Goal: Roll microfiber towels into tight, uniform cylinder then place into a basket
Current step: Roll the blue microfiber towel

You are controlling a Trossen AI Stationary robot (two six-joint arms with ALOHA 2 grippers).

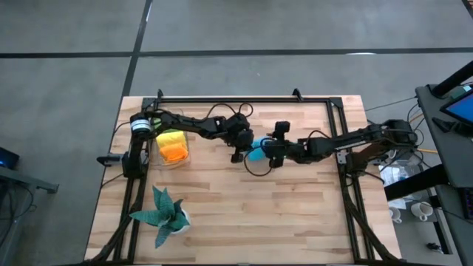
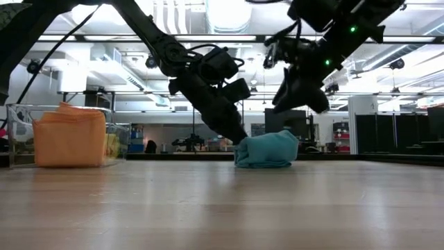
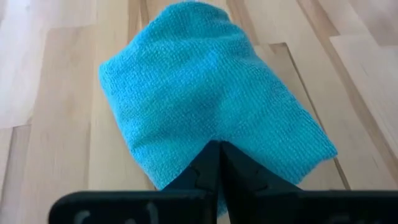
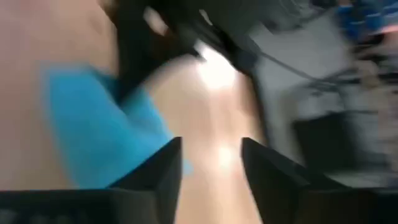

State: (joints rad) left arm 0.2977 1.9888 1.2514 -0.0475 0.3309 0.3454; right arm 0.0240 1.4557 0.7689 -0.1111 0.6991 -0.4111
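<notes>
The blue towel (image 1: 255,154), loosely bunched, lies mid-counter (image 1: 244,214) with bare wood all around. The left hand (image 3: 221,152), fingers pressed together, pinches its near edge. The right hand (image 4: 210,163) is spread, probably lifted just clear of the towel. The basket (image 1: 171,148) holds orange and yellow towels near the left edge.

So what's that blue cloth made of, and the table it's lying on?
The blue towel looks like soft microfiber: a fine, nubbly matte weave that slumps into folds. The table seems to be pale wood, laid in long planks with visible seams and grain, and a smooth, slightly glossy finish.
</notes>
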